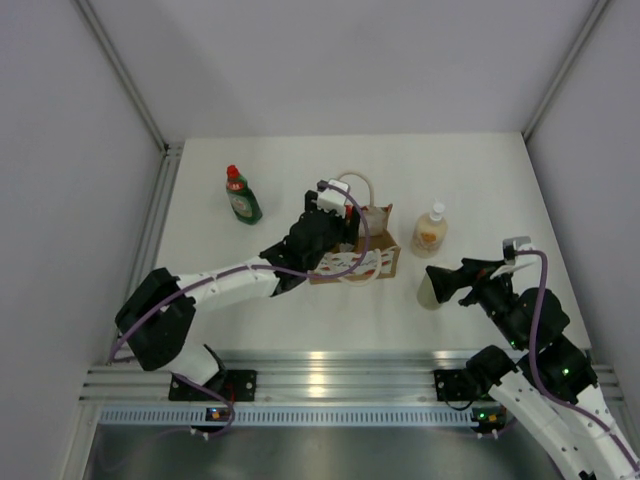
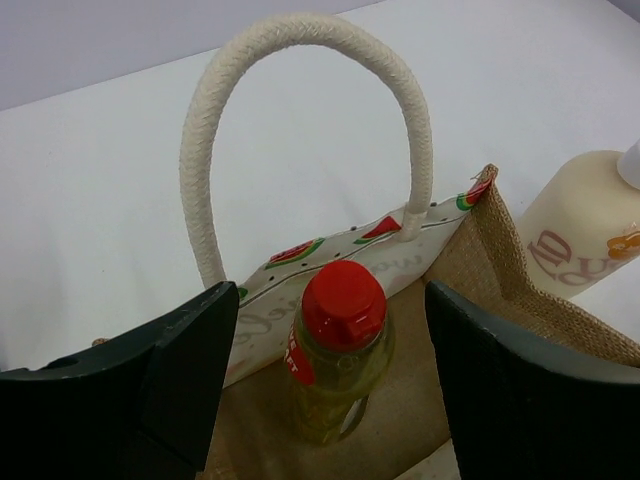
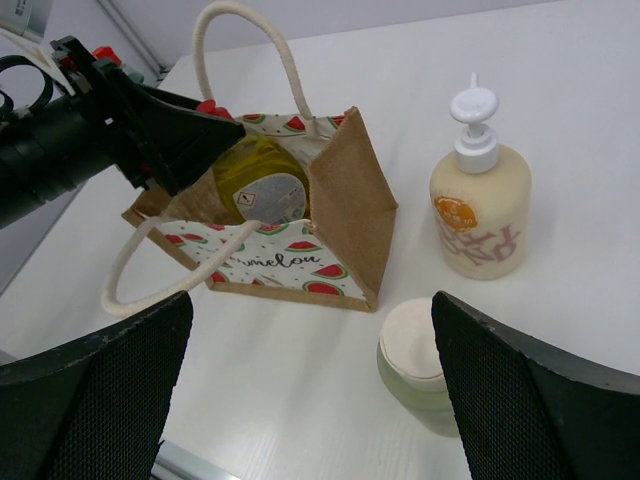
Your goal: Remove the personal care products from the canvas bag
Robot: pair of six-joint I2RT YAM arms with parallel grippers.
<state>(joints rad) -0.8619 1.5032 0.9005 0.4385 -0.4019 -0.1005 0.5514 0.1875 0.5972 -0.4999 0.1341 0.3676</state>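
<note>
The canvas bag [image 1: 372,252] stands mid-table, tan with a watermelon-print front panel [image 3: 280,262] and cream loop handles [image 2: 300,110]. My left gripper [image 2: 330,350] is open over the bag's mouth, its jaws on either side of the yellow bottle with red cap [image 2: 340,340] inside the bag, not touching it. The yellow bottle also shows in the right wrist view [image 3: 262,180]. The cream pump bottle [image 1: 430,230] stands right of the bag. The pale green bottle with white cap [image 3: 420,365] stands in front of it. My right gripper [image 3: 310,390] is open above it. The dark green bottle with red cap [image 1: 241,195] stands at the left.
White walls with metal rails enclose the table on the left, right and back. An aluminium rail [image 1: 330,375] runs along the near edge by the arm bases.
</note>
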